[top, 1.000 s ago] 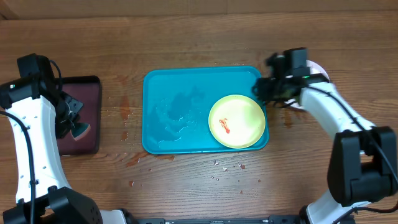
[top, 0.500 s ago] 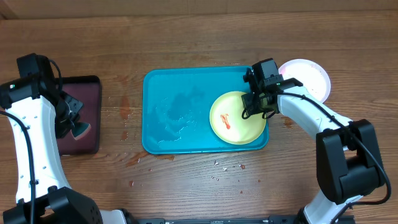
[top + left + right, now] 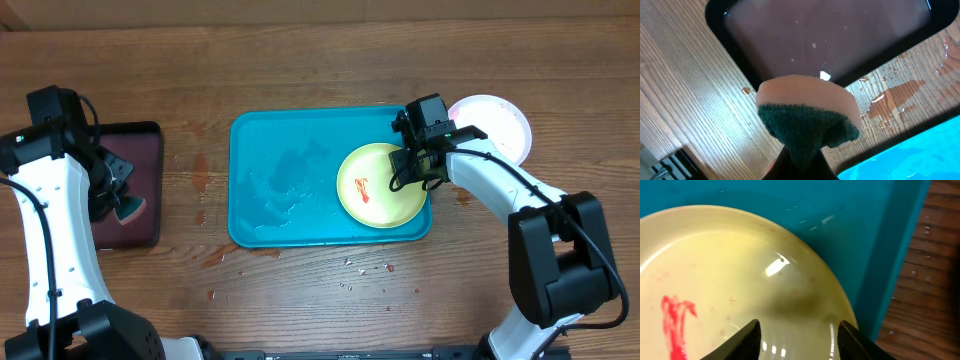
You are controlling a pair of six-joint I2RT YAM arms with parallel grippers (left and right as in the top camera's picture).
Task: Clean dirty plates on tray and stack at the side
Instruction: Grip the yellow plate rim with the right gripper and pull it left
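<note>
Bright, even light from above casts only soft shadows on the table, white glare spots the yellow-green plate, and the close sponge blurs toward its lower part.

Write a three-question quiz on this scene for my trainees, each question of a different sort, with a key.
1. True or false: the yellow-green plate lies on the turquoise tray.
2. Multiple choice: what does the left gripper hold? A) a sponge; B) a plate; C) nothing.
3. Fill in: the smear on the yellow-green plate is ___ in colour.

Key: 1 true; 2 A; 3 red.
</note>
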